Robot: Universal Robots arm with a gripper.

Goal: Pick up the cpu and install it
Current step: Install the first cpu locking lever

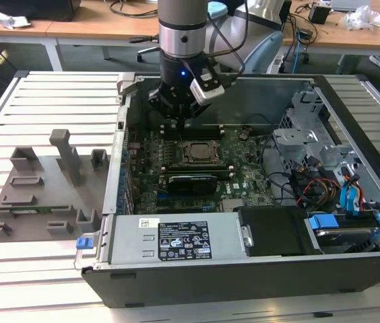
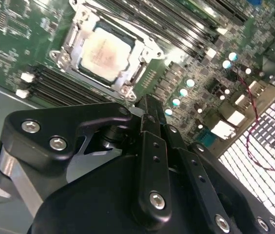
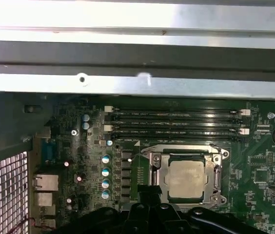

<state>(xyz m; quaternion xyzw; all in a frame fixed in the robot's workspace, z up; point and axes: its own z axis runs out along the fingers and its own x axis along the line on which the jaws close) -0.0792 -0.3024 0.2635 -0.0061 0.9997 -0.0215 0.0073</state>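
Inside the open computer case (image 1: 352, 134), which lies on its side on a slatted desk (image 1: 42, 94), you have the gripper (image 1: 180, 111) hanging over the motherboard (image 1: 244, 171), close to the case's far wall in the exterior view. The cpu (image 3: 186, 179) sits in its socket frame (image 3: 153, 161) on the board, its pale metal top facing up, apart from the gripper. It looks seated square within the frame, which suggests it is already in place, though you cannot confirm it is fully down from these angles.

The jaws of the dark gripper body (image 2: 142, 185) are closed. Nothing can be seen held between them.

Beside the socket run the long black memory slots (image 3: 176, 122). On the exterior view's left, grey plastic holder blocks (image 1: 62, 175) stand on the desk, outside the case; what they carry is hard to make out.
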